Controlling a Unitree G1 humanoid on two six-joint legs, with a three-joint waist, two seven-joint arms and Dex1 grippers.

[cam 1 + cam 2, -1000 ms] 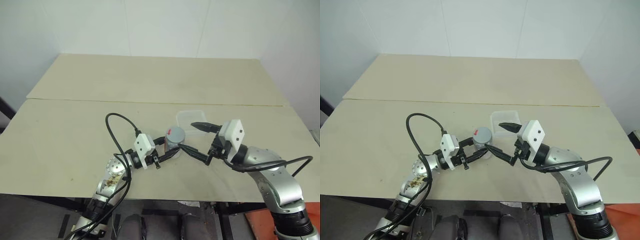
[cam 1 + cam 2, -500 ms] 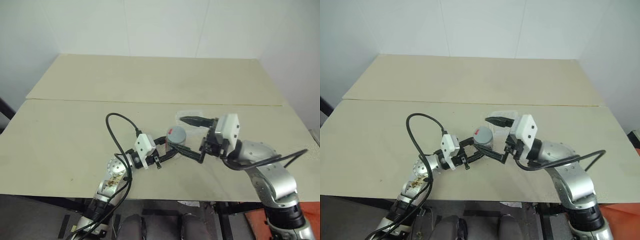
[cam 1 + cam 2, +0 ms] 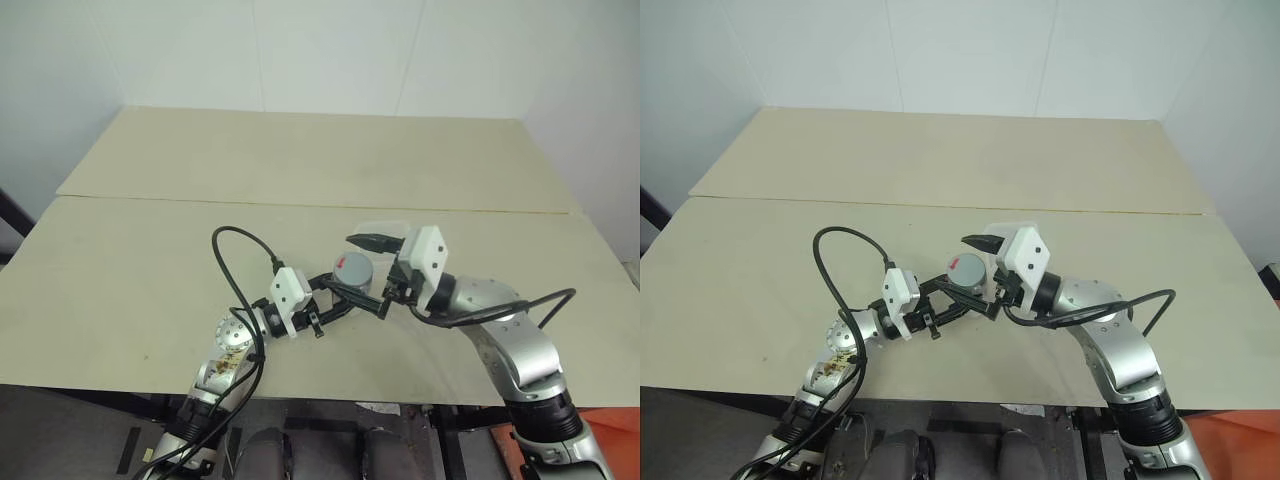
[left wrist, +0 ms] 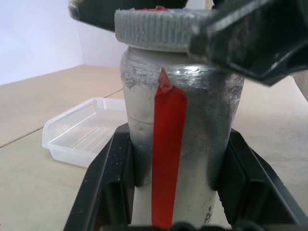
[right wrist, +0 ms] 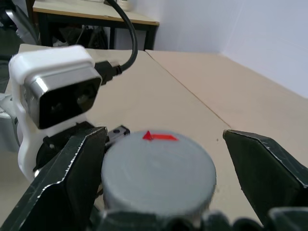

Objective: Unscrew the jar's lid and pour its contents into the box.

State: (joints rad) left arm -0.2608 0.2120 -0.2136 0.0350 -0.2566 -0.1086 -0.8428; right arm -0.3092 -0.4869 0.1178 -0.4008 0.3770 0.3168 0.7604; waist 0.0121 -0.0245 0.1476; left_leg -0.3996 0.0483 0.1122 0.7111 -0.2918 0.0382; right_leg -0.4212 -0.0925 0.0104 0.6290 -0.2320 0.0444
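Note:
The jar (image 4: 178,110), silver-walled with a red strip, stands upright near the table's front edge, and my left gripper (image 3: 338,297) is shut on its lower body. Its grey ribbed lid (image 5: 159,166) sits on top with a red arrow mark. My right gripper (image 5: 163,136) is open, one finger on each side of the lid with gaps showing. The clear box (image 4: 82,130) lies on the table just behind the jar, partly covered by my right gripper in the head views. The contents are hidden inside the jar.
The pale wooden table (image 3: 150,250) stretches wide to the left and back, with a seam (image 3: 200,203) across it. A black cable (image 3: 232,262) loops up from my left wrist. A wall closes off the far side.
My right gripper has moved left, from beside the jar to over it, so its open fingers now flank the lid. The left gripper and jar have stayed put.

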